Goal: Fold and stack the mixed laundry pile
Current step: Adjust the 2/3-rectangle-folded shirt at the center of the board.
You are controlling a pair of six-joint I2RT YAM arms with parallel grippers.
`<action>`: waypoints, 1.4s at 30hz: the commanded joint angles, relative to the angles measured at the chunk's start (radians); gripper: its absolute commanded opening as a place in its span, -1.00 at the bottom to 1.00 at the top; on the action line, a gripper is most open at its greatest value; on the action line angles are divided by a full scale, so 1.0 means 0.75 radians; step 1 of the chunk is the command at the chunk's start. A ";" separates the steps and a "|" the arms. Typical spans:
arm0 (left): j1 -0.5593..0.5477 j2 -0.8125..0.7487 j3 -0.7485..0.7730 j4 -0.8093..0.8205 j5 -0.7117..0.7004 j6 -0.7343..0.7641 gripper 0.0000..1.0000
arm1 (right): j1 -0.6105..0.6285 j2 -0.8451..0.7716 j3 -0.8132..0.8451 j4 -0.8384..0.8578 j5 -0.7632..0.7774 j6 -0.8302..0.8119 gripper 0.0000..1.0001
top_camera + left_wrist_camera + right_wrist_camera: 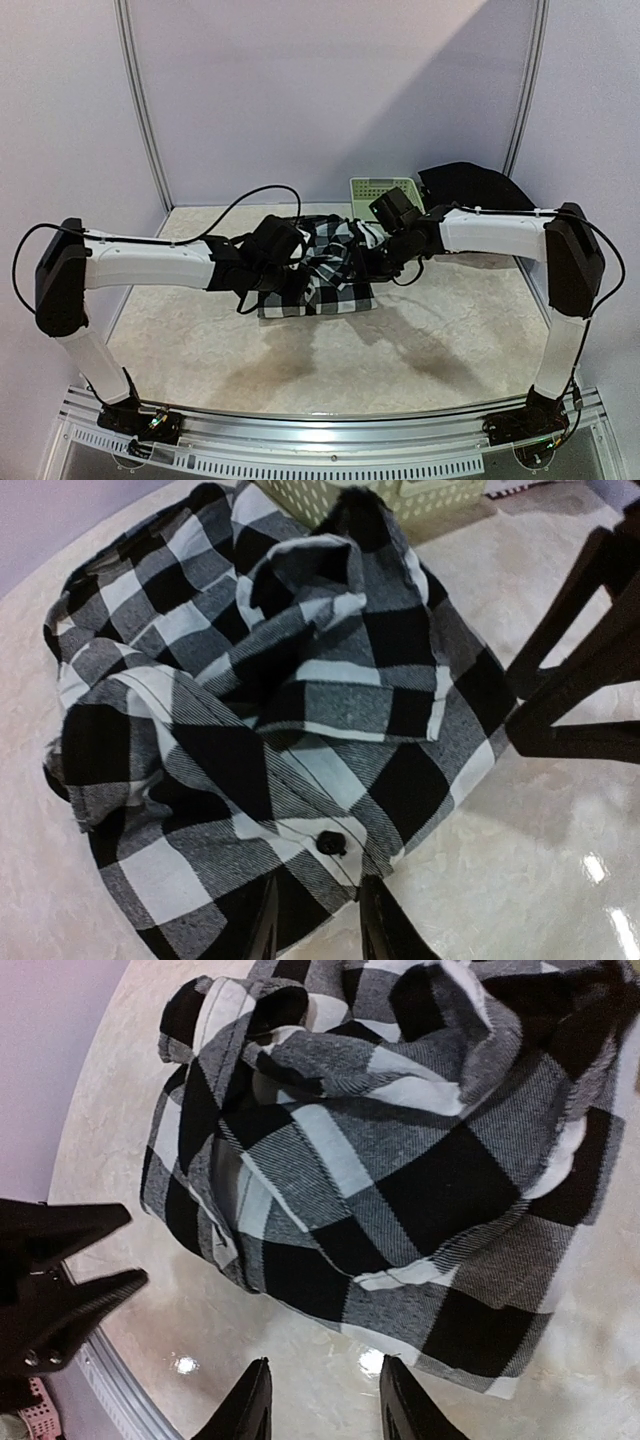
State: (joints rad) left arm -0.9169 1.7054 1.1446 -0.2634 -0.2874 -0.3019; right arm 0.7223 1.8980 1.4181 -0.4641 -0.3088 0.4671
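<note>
Checked shirt (pixel 300 680) hem lies below your open left jaws, not gripped, while right jaws gape just short, so lifting now won't raise it.

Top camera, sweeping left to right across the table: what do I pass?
left gripper → checked shirt → right gripper → black cloth. The green basket is left out because it overlaps the right gripper sideways.

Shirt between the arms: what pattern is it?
The shirt is black-and-white check, with a black button near its edge; clearest in the left wrist view.
</note>
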 commanded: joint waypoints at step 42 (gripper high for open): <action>-0.035 0.248 -0.258 0.433 0.031 -0.050 -0.64 | -0.079 0.746 0.796 0.100 -0.199 0.044 -0.02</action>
State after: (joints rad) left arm -0.9321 1.8931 0.9798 0.0490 -0.2794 -0.3302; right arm 0.6834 2.3516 1.9388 -0.3908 -0.4213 0.4835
